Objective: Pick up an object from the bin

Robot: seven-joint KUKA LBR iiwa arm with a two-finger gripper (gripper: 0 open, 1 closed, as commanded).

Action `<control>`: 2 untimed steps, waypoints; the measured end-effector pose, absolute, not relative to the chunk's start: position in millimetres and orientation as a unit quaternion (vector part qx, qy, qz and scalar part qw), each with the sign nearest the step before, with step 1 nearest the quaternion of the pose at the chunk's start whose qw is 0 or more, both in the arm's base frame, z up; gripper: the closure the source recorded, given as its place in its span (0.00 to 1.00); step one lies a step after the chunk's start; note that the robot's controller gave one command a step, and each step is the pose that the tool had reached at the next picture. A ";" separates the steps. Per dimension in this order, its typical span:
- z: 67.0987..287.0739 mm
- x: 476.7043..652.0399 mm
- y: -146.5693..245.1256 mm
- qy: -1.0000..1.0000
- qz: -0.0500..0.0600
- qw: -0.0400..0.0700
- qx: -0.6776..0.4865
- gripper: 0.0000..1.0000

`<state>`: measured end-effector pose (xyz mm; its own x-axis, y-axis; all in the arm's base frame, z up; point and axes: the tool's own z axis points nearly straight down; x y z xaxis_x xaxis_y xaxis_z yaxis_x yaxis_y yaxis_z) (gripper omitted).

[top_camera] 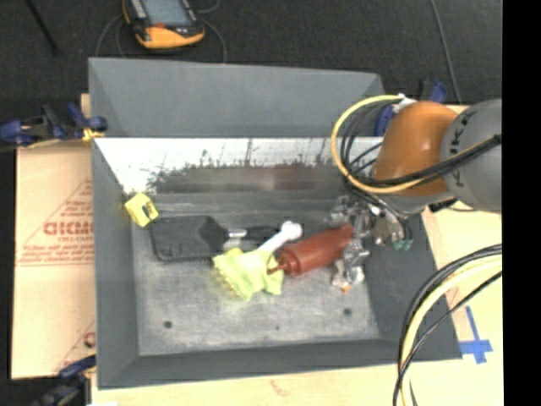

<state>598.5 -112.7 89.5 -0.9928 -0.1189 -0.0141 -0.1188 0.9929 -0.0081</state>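
In the camera view, any lettering on the things in the grey metal bin (237,100) is too small to be read. The gripper (345,250) is seen low at the right of the bin floor, under the arm's orange wrist cover (414,146). Its fingers are spread apart, one behind and one in front of the right end of a dark red, bottle-shaped cylinder (308,252). The span between the fingers is wider than the cylinder, so it is straddled rather than clamped. The cylinder lies on its side, right of the floor's middle, with its narrower left end touching a crumpled yellow-green cloth-like thing (245,273). A white stick (279,238) is laid slantwise just behind that end. A flat black slab (182,237) lies further left, and a small yellow block (140,210) is set by the left wall. Bare floor is left along the front, while the right wall stands near the fingers.
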 end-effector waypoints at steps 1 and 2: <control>89.4 598.5 -112.7 0.998 -0.004 0.007 -0.060 1.00; 118.9 597.1 -117.6 0.998 -0.001 0.005 -0.057 1.00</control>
